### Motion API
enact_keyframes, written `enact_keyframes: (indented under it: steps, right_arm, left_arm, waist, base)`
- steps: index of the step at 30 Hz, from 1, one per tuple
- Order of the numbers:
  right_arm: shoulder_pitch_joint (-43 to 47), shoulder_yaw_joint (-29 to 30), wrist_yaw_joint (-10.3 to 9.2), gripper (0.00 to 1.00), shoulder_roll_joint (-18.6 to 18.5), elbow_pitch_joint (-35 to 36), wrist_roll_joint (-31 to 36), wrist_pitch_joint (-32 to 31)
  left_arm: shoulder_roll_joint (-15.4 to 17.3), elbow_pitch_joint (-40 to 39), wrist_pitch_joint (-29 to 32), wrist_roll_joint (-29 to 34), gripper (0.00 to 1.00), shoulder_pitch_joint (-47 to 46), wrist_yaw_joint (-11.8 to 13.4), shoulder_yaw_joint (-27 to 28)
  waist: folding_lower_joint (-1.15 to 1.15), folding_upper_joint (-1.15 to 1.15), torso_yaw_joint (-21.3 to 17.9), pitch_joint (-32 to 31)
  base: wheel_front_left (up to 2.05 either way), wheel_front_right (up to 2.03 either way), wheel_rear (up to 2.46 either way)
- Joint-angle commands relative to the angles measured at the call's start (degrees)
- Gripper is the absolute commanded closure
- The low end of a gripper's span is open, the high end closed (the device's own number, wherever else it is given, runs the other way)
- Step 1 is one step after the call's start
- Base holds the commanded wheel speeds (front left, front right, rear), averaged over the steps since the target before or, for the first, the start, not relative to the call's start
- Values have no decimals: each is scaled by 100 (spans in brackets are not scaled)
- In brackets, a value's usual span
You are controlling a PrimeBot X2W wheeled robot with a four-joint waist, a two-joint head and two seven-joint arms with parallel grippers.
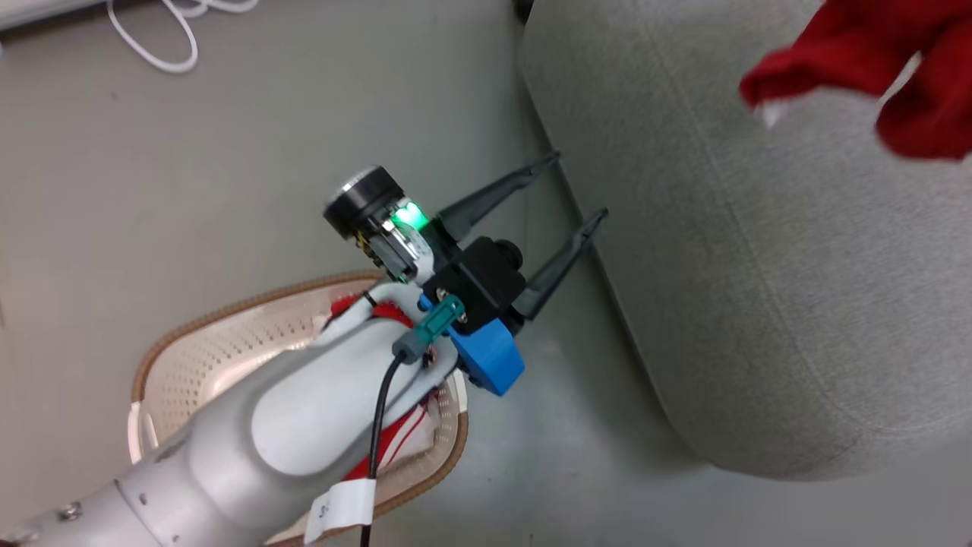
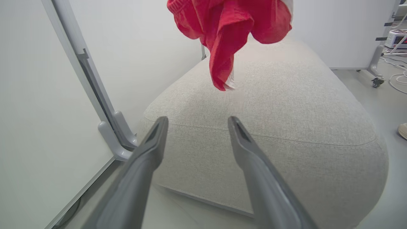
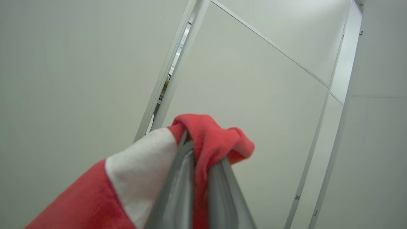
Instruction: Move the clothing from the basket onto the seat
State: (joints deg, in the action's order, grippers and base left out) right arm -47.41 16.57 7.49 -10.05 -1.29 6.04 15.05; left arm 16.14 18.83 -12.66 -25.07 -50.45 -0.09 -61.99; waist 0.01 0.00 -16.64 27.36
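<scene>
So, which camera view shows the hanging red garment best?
The left wrist view: the red garment hangs over the seat, folds and white trim clear. The head view catches a part of it at its top right corner. The right wrist view shows a pinched bit up close, in the shut right end effector.

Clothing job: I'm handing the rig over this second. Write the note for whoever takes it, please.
Left claw: open and empty, over the floor between the basket and the seat.
Right claw: shut on a red garment, which hangs above the seat and seems clear of it.
Done: that garment is out of the basket.
Left: lower and release it on the seat, then fetch the red clothing lying in the basket, partly hidden under the left arm.
</scene>
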Motion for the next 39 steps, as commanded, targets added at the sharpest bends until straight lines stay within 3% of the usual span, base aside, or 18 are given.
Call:
enact_keyframes:
  steps: [1,9,14,32,39]
  right_arm:
    - [-239,167,1,100,-148,26,41,20]
    - [-1079,1317,1,100,-1053,-551,-209,20]
    - [-1081,1667,1,100,-1191,-1095,-94,21]
    - [106,2027,1,100,-30,-2181,204,20]
    - [313,2136,1,100,171,-2497,211,21]
  left_arm:
    - [96,-71,39,60,0,-161,-4,28]
    - [526,-560,298,261,0,-537,9,67]
    - [691,-772,433,351,0,-649,-11,15]
    - [889,-1056,567,340,0,-664,76,-68]
    - [901,-1000,519,309,0,-650,71,-95]
  waist:
    - [-1,0,101,540]
    - [-1,0,83,1437]
    - [-1,0,72,1761]
    - [-1,0,56,1980]
    - [-1,0,87,1927]
  base:
    - [0,0,0]
    - [0,0,0]
    - [0,0,0]
    - [0,0,0]
    - [0,0,0]
